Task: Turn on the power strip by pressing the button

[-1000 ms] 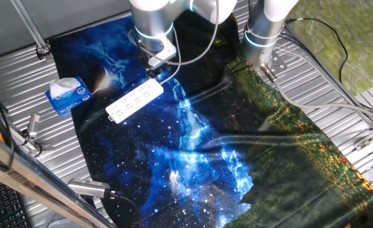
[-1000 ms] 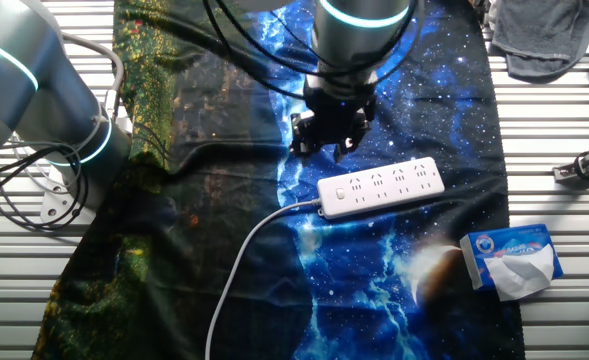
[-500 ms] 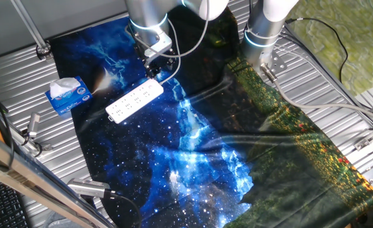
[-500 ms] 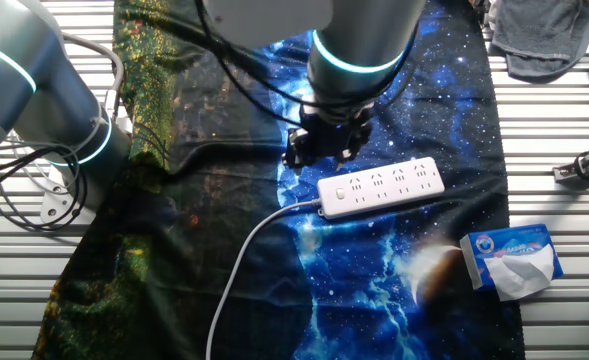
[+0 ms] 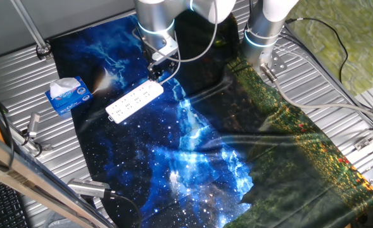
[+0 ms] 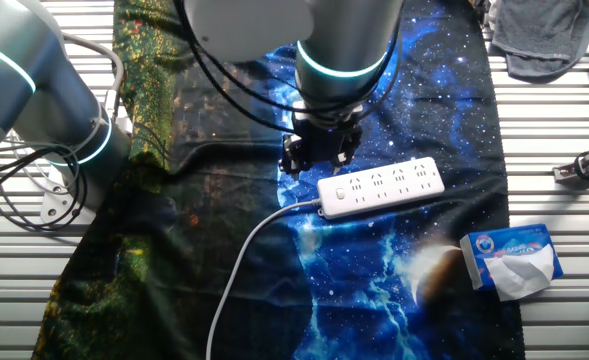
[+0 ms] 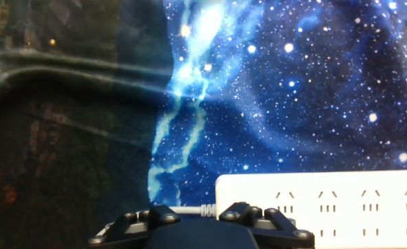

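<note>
The power strip (image 5: 134,101) is a long white bar with dark socket holes, lying on the blue starry cloth (image 5: 173,158). In the other fixed view the strip (image 6: 382,187) has its white cord (image 6: 242,262) leaving the left end, with a small button (image 6: 340,193) near that end. My gripper (image 6: 315,158) hangs just above and behind the cord end, and shows in both fixed views. In the hand view the strip (image 7: 320,207) fills the lower right, and the gripper body (image 7: 200,227) hides part of its cord end. The fingertips do not show clearly.
A blue-and-white tissue box (image 5: 67,95) sits left of the strip on the cloth's edge; it also shows in the other fixed view (image 6: 512,260). A second arm (image 6: 34,90) stands at the cloth's dark end. A grey cloth (image 6: 544,35) lies at a corner. Metal slats surround the cloth.
The gripper has shifted along the strip toward its cord end and come a little lower. The power strip and tissue box have not moved.
</note>
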Motion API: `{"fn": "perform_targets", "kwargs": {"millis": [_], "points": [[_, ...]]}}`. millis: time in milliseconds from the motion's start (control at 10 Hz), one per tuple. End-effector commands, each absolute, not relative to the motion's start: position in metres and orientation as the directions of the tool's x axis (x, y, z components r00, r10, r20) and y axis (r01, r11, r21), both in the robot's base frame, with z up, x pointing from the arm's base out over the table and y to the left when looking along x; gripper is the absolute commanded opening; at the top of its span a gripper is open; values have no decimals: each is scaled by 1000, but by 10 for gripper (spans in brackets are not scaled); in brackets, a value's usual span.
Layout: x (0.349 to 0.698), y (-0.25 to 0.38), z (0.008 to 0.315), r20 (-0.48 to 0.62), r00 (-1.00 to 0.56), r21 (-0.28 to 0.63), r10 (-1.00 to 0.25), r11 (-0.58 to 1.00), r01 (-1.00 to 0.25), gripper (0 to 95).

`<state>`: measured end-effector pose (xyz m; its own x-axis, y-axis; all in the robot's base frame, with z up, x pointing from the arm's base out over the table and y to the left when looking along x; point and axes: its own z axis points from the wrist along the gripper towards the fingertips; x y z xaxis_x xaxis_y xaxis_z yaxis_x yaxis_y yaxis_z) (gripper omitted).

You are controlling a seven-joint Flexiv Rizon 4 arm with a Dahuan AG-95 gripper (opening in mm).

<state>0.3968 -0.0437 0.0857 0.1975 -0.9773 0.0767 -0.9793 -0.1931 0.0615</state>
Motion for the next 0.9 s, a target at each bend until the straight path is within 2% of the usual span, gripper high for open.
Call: {"fn": "perform_targets", "kwargs": {"millis": [100, 900], "points": [[396, -44, 85, 75, 196, 60, -978, -192, -980, 570], [394, -44, 72, 68, 171, 55, -983, -168, -984, 570]]}}
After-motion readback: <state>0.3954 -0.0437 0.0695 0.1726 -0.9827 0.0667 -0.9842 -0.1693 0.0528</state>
